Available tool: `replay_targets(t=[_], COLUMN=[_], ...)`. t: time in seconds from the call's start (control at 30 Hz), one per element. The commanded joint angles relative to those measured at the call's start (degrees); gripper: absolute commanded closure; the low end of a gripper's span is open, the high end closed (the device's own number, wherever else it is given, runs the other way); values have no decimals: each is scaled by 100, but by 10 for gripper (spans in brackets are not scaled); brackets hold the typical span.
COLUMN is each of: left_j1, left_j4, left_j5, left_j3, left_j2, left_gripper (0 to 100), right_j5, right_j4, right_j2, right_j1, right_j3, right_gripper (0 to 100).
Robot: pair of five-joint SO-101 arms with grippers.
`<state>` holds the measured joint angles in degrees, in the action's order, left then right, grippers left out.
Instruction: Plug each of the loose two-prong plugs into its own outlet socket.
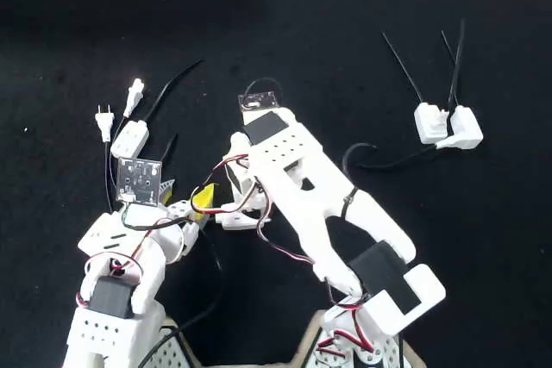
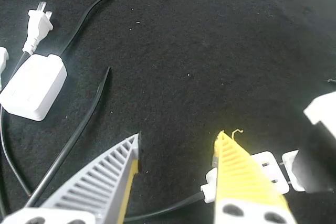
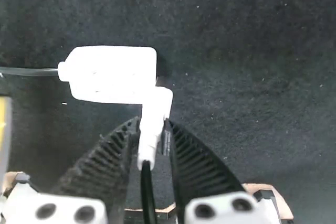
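My right gripper (image 3: 153, 125) is shut on a white two-prong plug (image 3: 155, 114), which sits against a white outlet socket (image 3: 113, 73) on the black table. In the high view this socket (image 1: 234, 219) lies at the centre, under the right arm. My left gripper (image 2: 178, 137) stands open just beside it, with nothing between its grey and yellow fingers (image 2: 239, 171). Two loose plugs (image 1: 104, 119) (image 1: 134, 96) lie at the left, next to another white socket (image 1: 129, 138). From the left wrist, one loose plug (image 2: 38, 24) and that socket (image 2: 32, 87) show.
At the far right lie two white sockets side by side, one with a plug in it whose black cord runs left. Black cords (image 1: 172, 84) trail around the left plugs. The table's back edge is bare black cloth (image 1: 302, 32).
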<state>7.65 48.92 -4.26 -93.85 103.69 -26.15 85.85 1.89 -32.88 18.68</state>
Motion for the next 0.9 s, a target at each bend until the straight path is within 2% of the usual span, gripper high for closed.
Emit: replay_targets(t=[0.0, 0.13, 0.4, 0.87], left_j1=[-66, -66, -66, -66], left_j4=[-105, -105, -105, -105], left_j5=[9, 9, 9, 9], left_j3=[75, 75, 75, 75], left_j2=[53, 53, 53, 53], left_gripper=[766, 766, 766, 766], right_j5=[-35, -44, -44, -35], right_j4=[264, 554, 70, 255], right_j2=[-347, -338, 198, 435], right_j1=[-158, -202, -202, -211], right_j3=[-374, -831, -743, -919], right_gripper=[988, 988, 988, 988])
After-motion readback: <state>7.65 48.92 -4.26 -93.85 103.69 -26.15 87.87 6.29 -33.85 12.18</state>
